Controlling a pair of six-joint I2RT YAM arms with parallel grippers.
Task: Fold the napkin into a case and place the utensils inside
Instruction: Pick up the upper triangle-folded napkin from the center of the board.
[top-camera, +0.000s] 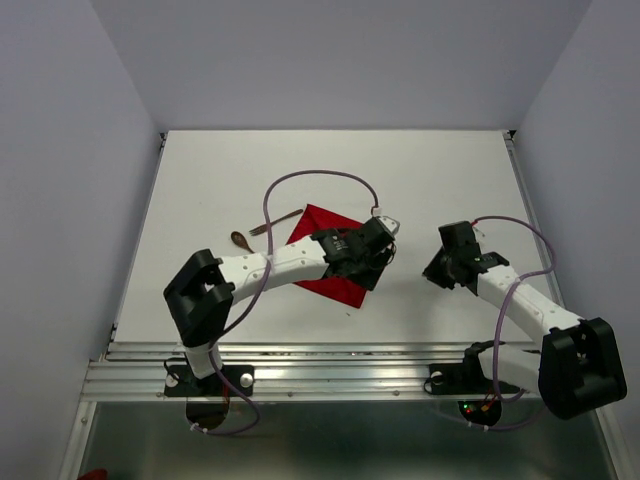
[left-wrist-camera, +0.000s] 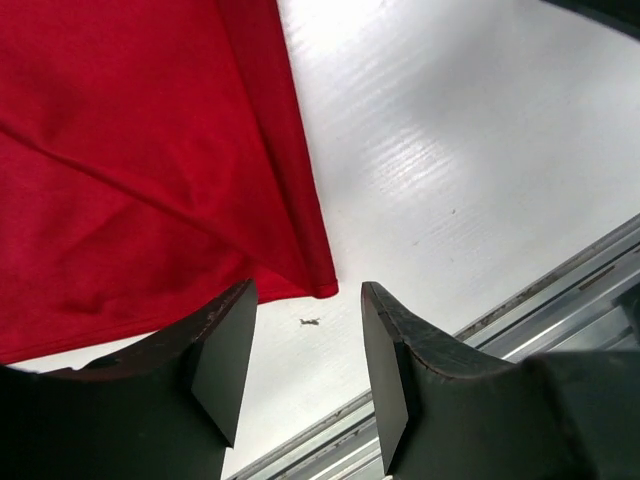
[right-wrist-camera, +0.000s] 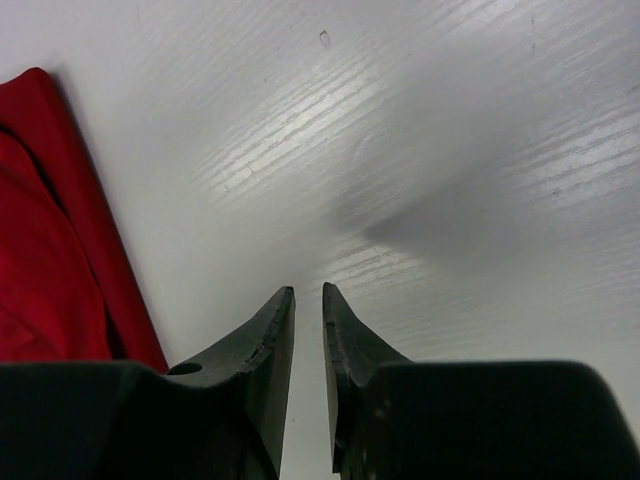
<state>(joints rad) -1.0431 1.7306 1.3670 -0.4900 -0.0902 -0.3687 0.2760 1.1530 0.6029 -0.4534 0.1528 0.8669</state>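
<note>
One red napkin (left-wrist-camera: 150, 150), left claw (left-wrist-camera: 307, 300) parted at its corner

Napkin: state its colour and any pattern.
Plain bright red, no pattern; the napkin shows best in the left wrist view.

- left arm (top-camera: 270, 265): white links, black joints, a thin purple cable (top-camera: 310, 176) looped over it
- right arm (top-camera: 525, 305): same white, black and purple
- left gripper (left-wrist-camera: 305, 335): dark, wedge-shaped, scuffed fingers

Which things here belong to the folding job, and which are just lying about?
Job: red napkin.
Lying about: wooden spoon; second wooden utensil, both left of the napkin; small dark speck near the napkin's corner; metal rail at the near edge.
</note>
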